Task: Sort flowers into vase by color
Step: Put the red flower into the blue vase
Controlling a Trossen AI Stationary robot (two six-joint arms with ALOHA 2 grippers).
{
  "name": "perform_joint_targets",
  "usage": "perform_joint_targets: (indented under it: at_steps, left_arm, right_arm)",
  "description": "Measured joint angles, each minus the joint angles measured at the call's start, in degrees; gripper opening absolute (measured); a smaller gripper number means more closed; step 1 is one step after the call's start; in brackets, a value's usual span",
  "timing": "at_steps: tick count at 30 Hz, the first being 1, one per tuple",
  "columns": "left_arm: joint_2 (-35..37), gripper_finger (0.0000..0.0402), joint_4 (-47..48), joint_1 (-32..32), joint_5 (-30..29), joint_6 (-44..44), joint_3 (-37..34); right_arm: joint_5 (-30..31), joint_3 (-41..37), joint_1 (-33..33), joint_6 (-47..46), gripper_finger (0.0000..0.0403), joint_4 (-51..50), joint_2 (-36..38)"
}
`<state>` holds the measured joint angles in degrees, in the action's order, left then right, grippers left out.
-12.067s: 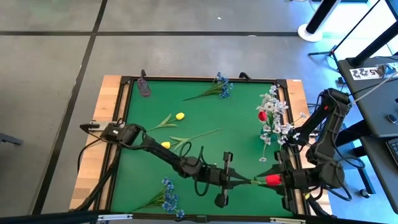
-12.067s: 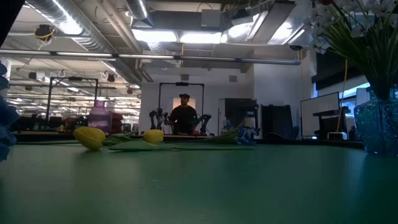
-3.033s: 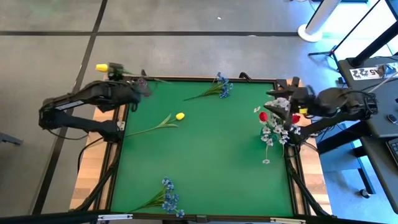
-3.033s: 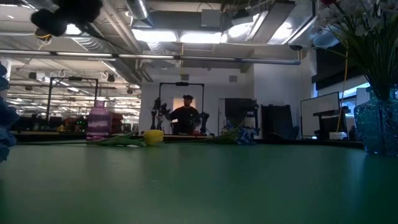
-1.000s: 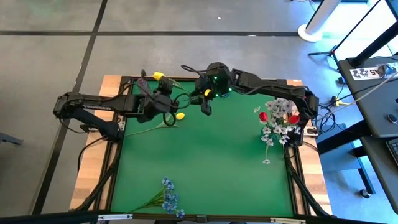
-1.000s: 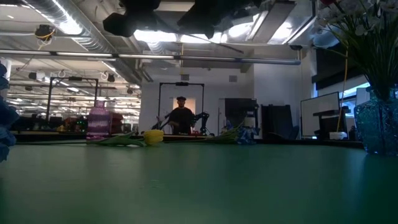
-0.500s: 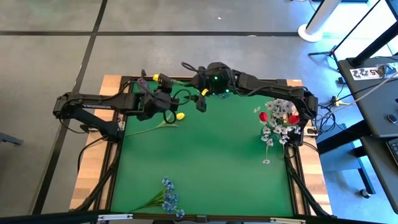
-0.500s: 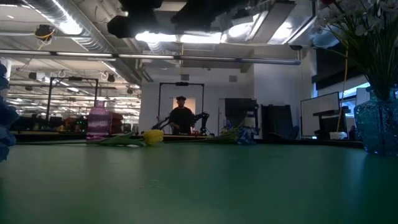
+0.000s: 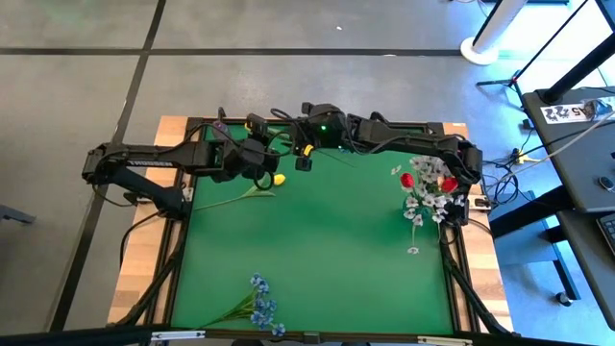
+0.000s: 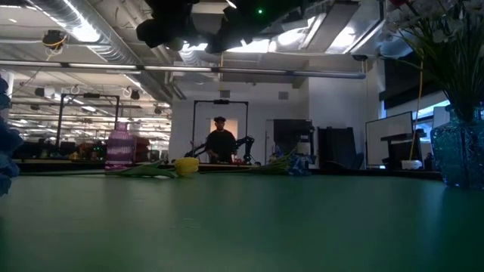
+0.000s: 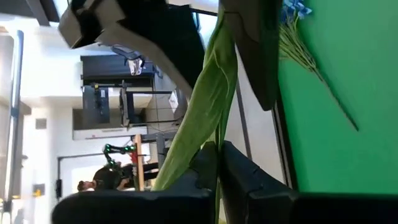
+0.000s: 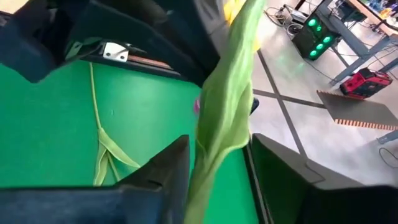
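Note:
My left gripper is over the table's far left part, shut on a yellow tulip that is held in the air. In its wrist view the green stem and leaf rise from between its fingers. My right gripper has reached across to it and is open. Its fingers stand on either side of the tulip's leaf; I cannot tell whether they touch it. A second yellow tulip lies flat on the green mat. Blue bunches lie at the far edge and the near edge. My left gripper pinches the yellow tulip's green stem between its two fingers, lying across the stem. The tulip is lifted clear of the table, and its leaf and bud stick out beyond the fingers.
A purple vase stands at the far left corner. A blue glass vase with white sprays and red tulips stands by the right edge. The middle of the green mat is bare. A person is in the room behind.
My right gripper has moved toward the table's left and far edge, closing in on the tulip held by my left gripper. My left gripper and its tulip have moved a long way toward the table's far edge.

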<state>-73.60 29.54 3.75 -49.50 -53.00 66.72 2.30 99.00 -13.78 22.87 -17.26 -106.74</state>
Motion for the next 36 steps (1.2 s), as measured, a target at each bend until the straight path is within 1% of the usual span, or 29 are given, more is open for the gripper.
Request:
perform_joint_targets:
  at_steps: [6,9,11,12,15,18,20,23,25,27,29,31,32,34,36]
  left_arm:
    - [-0.01,0.0000,0.43,0.11,-0.27,5.24,0.00]
    - [-0.01,0.0002,0.46,0.11,-0.35,8.49,0.00]
    - [-0.01,0.0013,0.54,0.10,-0.02,12.39,0.00]
    - [0.14,0.0022,1.19,0.09,0.41,14.69,0.00]
    - [2.15,0.0059,6.05,0.05,2.10,22.29,0.00]
    - [6.13,0.0100,9.69,0.05,4.92,31.84,0.30]
    - [10.01,0.0124,12.49,0.34,9.02,39.80,0.14]
    - [16.14,0.0149,12.44,1.61,18.44,48.98,-0.10]
    - [20.07,0.0156,10.09,1.49,21.65,51.26,-1.97]
    - [23.75,0.0158,8.03,1.01,22.08,52.21,-4.72]
    - [27.31,0.0156,3.77,1.15,21.92,52.52,-8.09]
    - [30.80,0.0153,-2.13,1.32,21.92,51.60,-12.66]
    - [32.14,0.0152,-6.74,1.30,22.61,50.68,-15.41]
    - [33.89,0.0152,-18.79,1.29,26.31,48.14,-21.24]
    - [34.03,0.0152,-33.35,1.42,30.55,45.51,-27.27]
  right_arm:
    - [-0.32,0.00,0.00,-0.46,0.0106,0.51,0.40]
    - [-0.37,0.00,0.00,-0.22,0.0057,0.17,0.44]
    - [-0.39,0.00,0.00,0.11,0.0019,-0.11,0.44]
    - [-0.37,0.00,0.00,0.48,0.0011,-0.17,0.55]
    - [-0.14,-0.11,-0.11,0.61,0.0017,-0.63,1.98]
    - [-0.87,-0.09,-0.62,0.15,0.0007,-0.56,4.29]
    - [-2.84,-0.37,-1.41,-1.29,0.0006,-0.79,5.52]
    - [-5.28,-1.63,-2.60,-4.06,0.0007,3.04,7.13]
    - [-4.53,-3.15,-3.17,-3.73,0.0004,5.63,7.48]
    - [-4.59,-4.72,-3.32,-3.30,0.0006,7.35,7.51]
    - [-7.21,-5.70,-3.28,-3.37,0.0006,10.61,7.81]
    - [-11.40,-6.39,-3.13,-3.43,0.0004,15.11,8.65]
    - [-14.10,-6.50,-3.09,-3.69,0.0003,17.87,8.82]
    - [-19.17,-6.76,-2.46,-5.34,0.0004,20.62,8.79]
    - [-21.20,-6.83,-1.57,-6.31,0.0004,23.04,7.76]
